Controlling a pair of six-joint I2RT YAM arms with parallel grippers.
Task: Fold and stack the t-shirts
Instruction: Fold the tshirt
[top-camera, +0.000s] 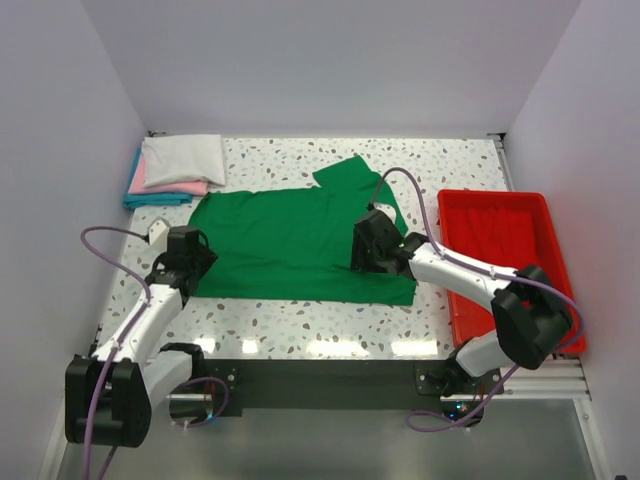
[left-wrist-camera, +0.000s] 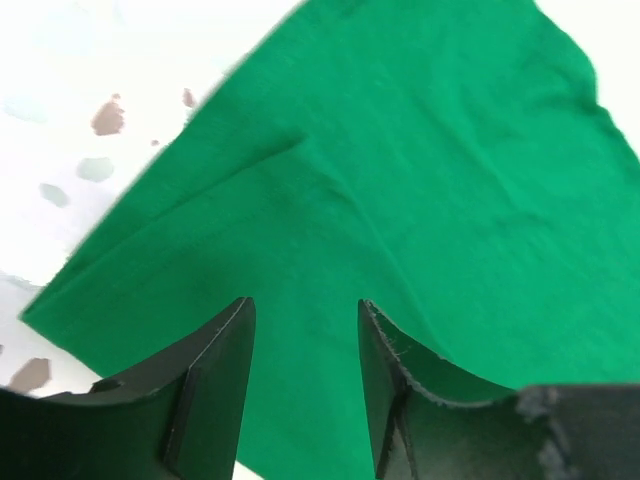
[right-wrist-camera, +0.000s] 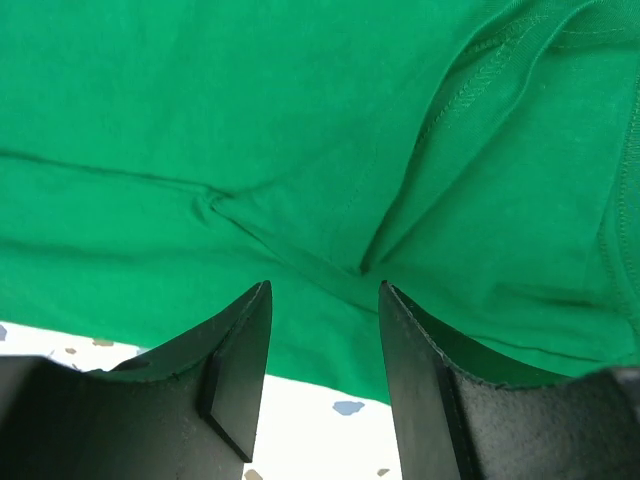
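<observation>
A bright green t-shirt (top-camera: 290, 240) lies partly folded in the middle of the table, one sleeve sticking out at the back. My left gripper (top-camera: 190, 262) is at its left edge, jaws open over the green cloth (left-wrist-camera: 400, 180), holding nothing. My right gripper (top-camera: 368, 248) is over the shirt's right part, jaws open just above a seam fold of the cloth (right-wrist-camera: 360, 200) near its front edge, holding nothing. A stack of folded shirts, white (top-camera: 184, 158) on pink (top-camera: 168, 187) on teal (top-camera: 150, 200), sits at the back left.
A red plastic tray (top-camera: 505, 255) stands at the right edge of the speckled table (top-camera: 300, 325). White walls close in the left, back and right sides. A purple cable loops from each arm.
</observation>
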